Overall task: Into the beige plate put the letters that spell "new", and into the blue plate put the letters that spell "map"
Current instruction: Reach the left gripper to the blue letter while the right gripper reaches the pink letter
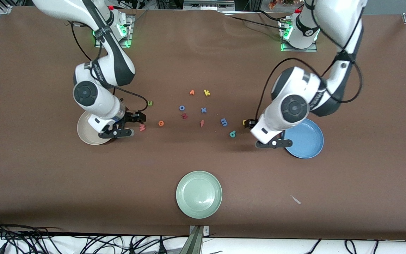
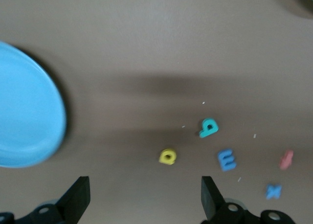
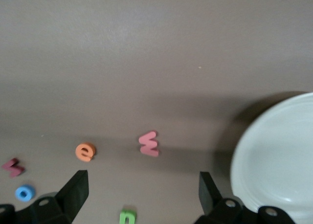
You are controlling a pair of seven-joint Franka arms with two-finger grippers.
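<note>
Plates hold nothing; every letter lies on the worktop (image 1: 203, 42).
The beige plate (image 1: 85, 135), blue plate (image 1: 308, 141) and green plate (image 1: 199, 194) sit bare. The w (image 1: 142, 127), e (image 1: 160, 122), n (image 1: 149, 103) lie near the spread-fingered right gripper (image 1: 137, 120); the m (image 1: 224, 122), p (image 1: 233, 133), a (image 2: 167, 156) by the spread-fingered left gripper (image 2: 144, 197).

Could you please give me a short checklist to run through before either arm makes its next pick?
1. Left gripper open, over bare table beside the blue plate: ok.
2. Right gripper open, by the beige plate: ok.
3. Blue m, teal p, yellow a lie loose near the left gripper: ok.
4. Pinkish-red w, orange e, green n free near the right gripper: ok.
5. All three plates hold no letters: ok.
6. Pick lined up over one letter: cannot tell.
</note>
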